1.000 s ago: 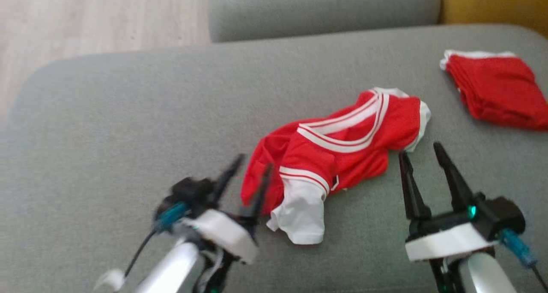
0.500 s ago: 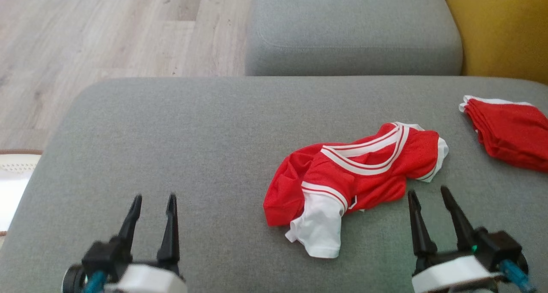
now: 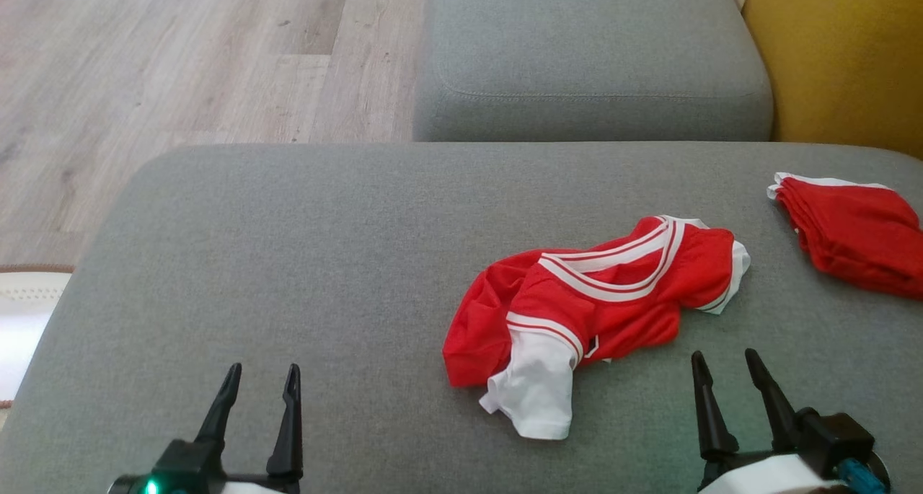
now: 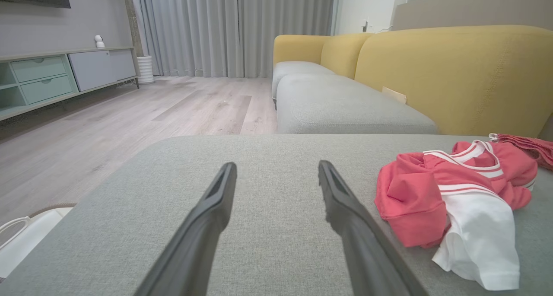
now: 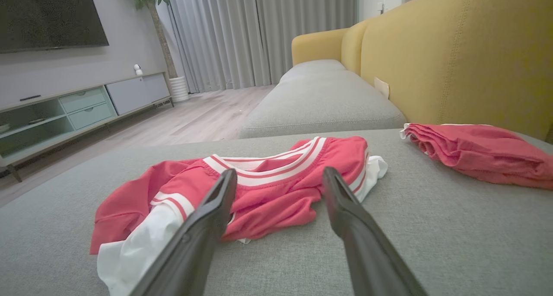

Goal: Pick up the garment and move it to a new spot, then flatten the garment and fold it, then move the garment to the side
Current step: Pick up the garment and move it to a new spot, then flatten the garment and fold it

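Grey sofa cushion (image 3: 288,263) carries a crumpled red-and-white jersey (image 3: 598,299) right of centre, just beyond the right gripper (image 3: 723,354); the left gripper (image 3: 263,370) hangs well to its left. Both sets of fingers stand wide apart, holding nothing. A good pick-up would pinch the banded collar or a shoulder, not the loose white sleeve. Bare cushion lies to the left; a folded red garment (image 3: 858,238) crowds the far right edge.

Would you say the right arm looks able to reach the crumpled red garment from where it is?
Probably yes. The right gripper is open, pointing at the crumpled garment from just short of it, with bare grey cushion between them. The folded red pile lies well to the right.
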